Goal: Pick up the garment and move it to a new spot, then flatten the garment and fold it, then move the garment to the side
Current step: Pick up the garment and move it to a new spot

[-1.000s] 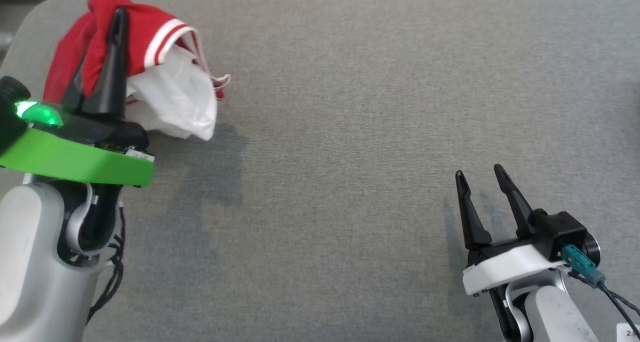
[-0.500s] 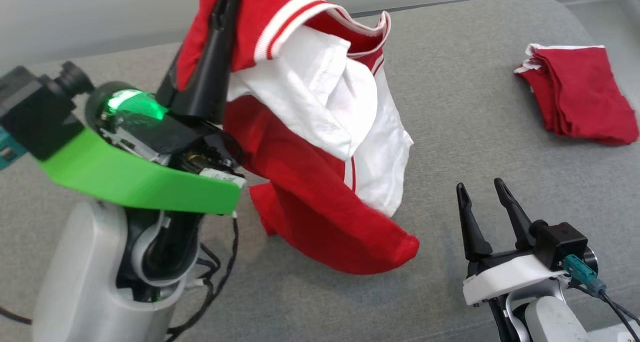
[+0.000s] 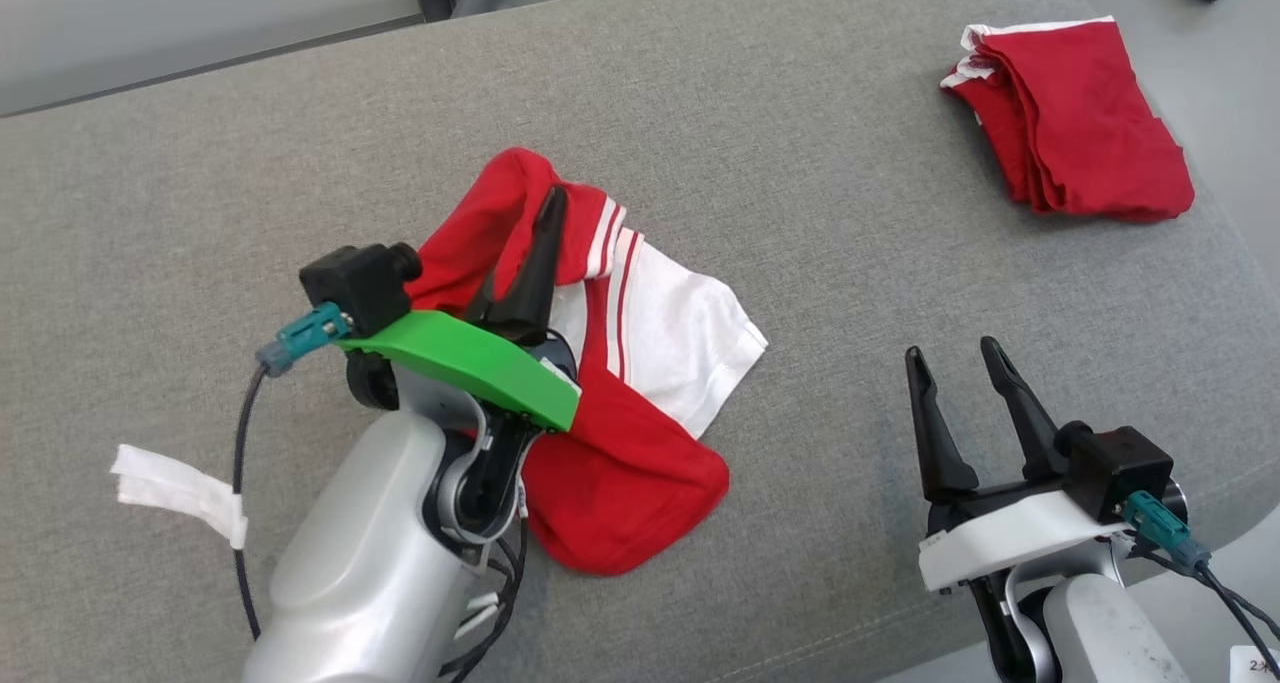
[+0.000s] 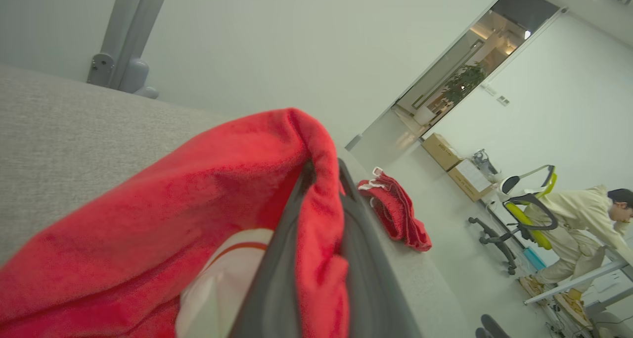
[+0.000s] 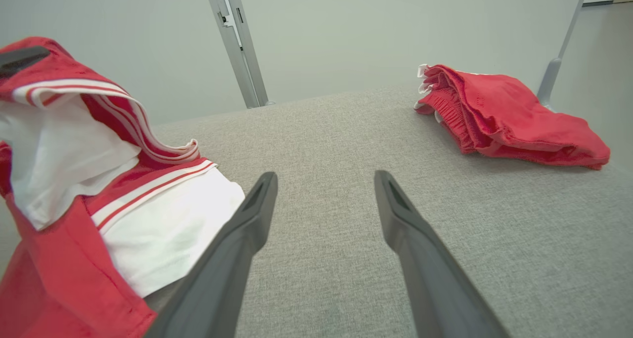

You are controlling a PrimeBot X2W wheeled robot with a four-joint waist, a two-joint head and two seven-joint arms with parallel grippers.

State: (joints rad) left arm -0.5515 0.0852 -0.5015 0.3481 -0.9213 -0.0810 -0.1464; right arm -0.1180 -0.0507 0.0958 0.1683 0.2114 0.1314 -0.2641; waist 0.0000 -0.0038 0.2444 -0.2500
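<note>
Garment [image 3: 672,335] left of folded pile [image 3: 1080,123]

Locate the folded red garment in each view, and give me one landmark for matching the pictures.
Head view: the folded red garment lies at the upper right.
Left wrist view: right of centre, small, just past the pinched red cloth.
Right wrist view: upper right, large and near.
Shared landmark: the red-and-white garment, pinched by the left gripper, lies to its left in every view.

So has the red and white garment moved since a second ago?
Yes, the garment went from the table's corner to its middle, nearer the folded red pile.
</note>
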